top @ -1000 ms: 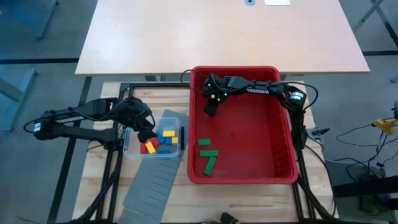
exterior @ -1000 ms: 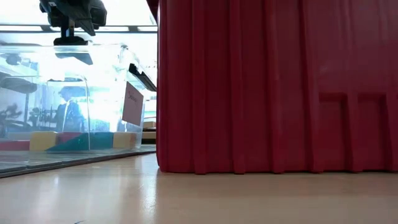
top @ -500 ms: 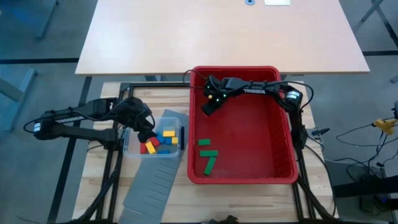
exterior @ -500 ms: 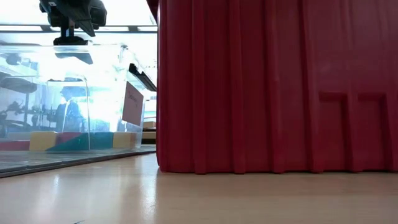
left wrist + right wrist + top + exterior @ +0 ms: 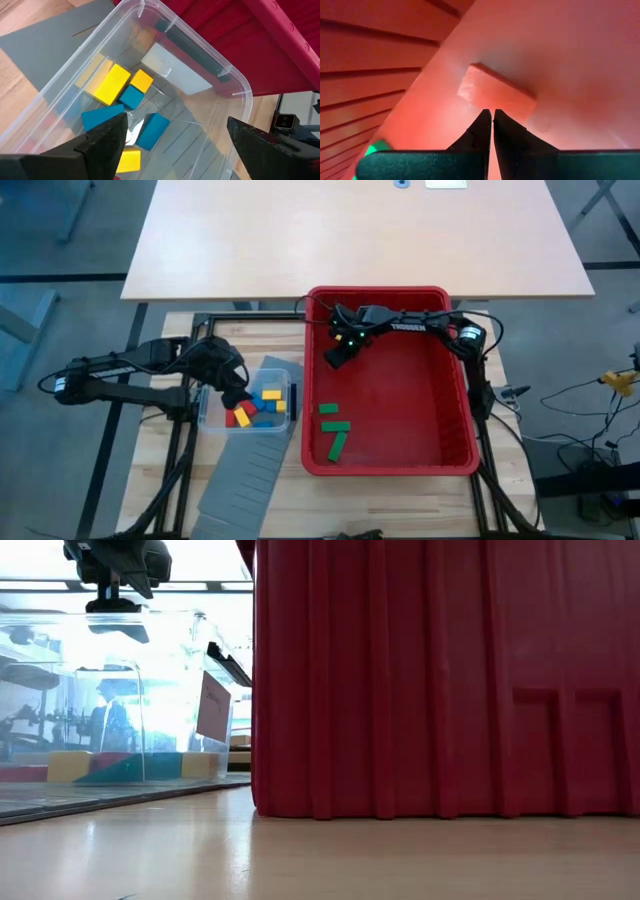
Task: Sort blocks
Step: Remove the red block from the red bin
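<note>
A pale wooden tabletop (image 5: pixel 360 235) stands beyond the slatted workbench (image 5: pixel 160 435), above blue-grey floor (image 5: pixel 60 260).

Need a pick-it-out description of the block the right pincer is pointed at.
Start at the red bin; go to its far left corner, under the shut right pincer. The red block lies flat there, alone and hard to see red on red, unlike the three green blocks at the bin's near left.
</note>
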Controlling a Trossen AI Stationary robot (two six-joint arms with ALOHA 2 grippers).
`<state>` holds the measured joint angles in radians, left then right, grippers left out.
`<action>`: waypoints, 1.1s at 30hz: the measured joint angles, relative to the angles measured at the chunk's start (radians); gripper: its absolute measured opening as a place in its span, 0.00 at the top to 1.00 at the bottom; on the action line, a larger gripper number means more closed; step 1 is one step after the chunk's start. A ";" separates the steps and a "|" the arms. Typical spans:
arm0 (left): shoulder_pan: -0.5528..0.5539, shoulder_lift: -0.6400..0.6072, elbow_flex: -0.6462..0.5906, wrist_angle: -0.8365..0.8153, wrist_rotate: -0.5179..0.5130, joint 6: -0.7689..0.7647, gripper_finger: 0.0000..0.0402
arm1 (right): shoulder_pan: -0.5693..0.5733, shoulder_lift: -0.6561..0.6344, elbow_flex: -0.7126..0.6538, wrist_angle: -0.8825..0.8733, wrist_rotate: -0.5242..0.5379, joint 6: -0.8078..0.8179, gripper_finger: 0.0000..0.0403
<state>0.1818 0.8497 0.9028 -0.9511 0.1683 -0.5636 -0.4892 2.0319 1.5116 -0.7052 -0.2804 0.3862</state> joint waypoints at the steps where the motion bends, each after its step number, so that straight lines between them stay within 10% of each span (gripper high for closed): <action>1: 0.000 0.000 0.000 0.000 0.000 0.000 0.21 | 0.000 0.004 0.000 0.000 0.006 0.002 1.00; 20: 0.000 0.001 0.000 0.000 0.000 -0.021 0.21 | 0.003 0.079 0.006 -0.056 -0.037 0.067 1.00; 33: 0.000 0.003 0.000 0.001 -0.001 -0.002 0.21 | -0.008 -0.009 -0.002 -0.324 0.222 -0.045 1.00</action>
<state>0.1820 0.8528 0.9028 -0.9504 0.1671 -0.5655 -0.4976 2.0227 1.5097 -1.0295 -0.0583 0.3411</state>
